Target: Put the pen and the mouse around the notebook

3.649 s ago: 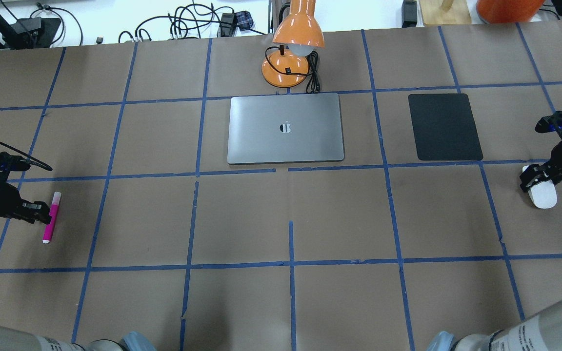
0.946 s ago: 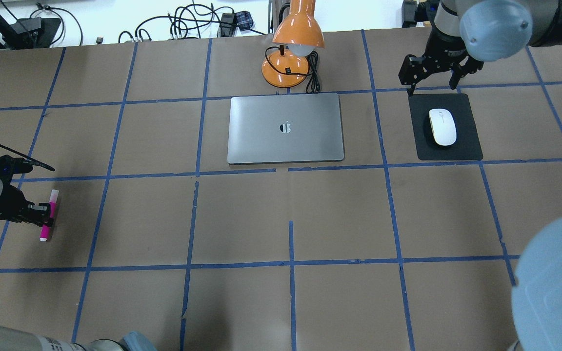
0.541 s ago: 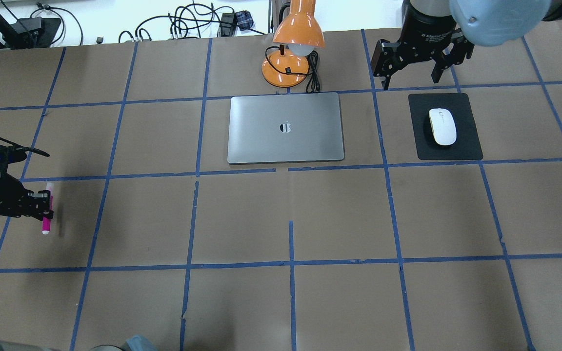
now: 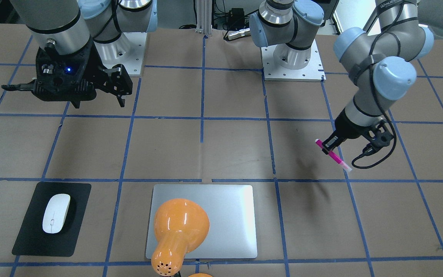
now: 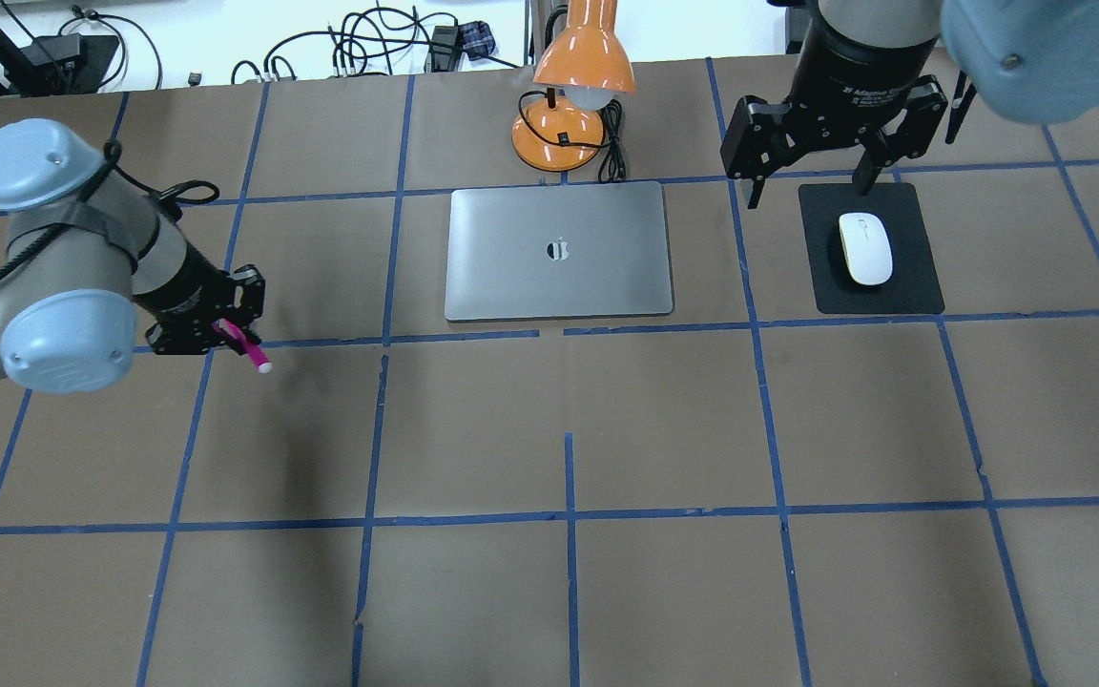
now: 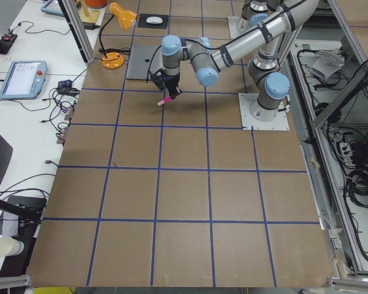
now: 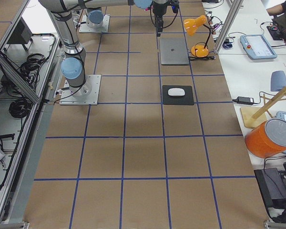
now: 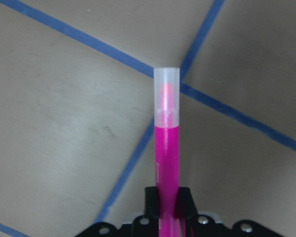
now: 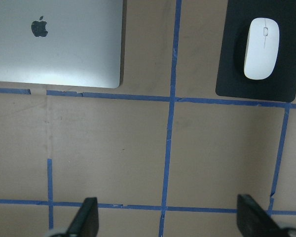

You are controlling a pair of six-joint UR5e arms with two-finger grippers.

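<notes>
Plainly — an apple logo [image 5: 559,250] marks the notebook [image 5: 511,277].

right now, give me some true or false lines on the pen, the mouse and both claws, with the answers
1. The left claw is shut on the pen. True.
2. The mouse lies on the black pad, to one side of the notebook. True.
3. The right claw is open. True.
4. The right claw touches the mouse. False: it hangs apart from the mouse, empty.
5. The pen lies on the notebook. False: it is held above the table, off to the notebook's other side.
</notes>
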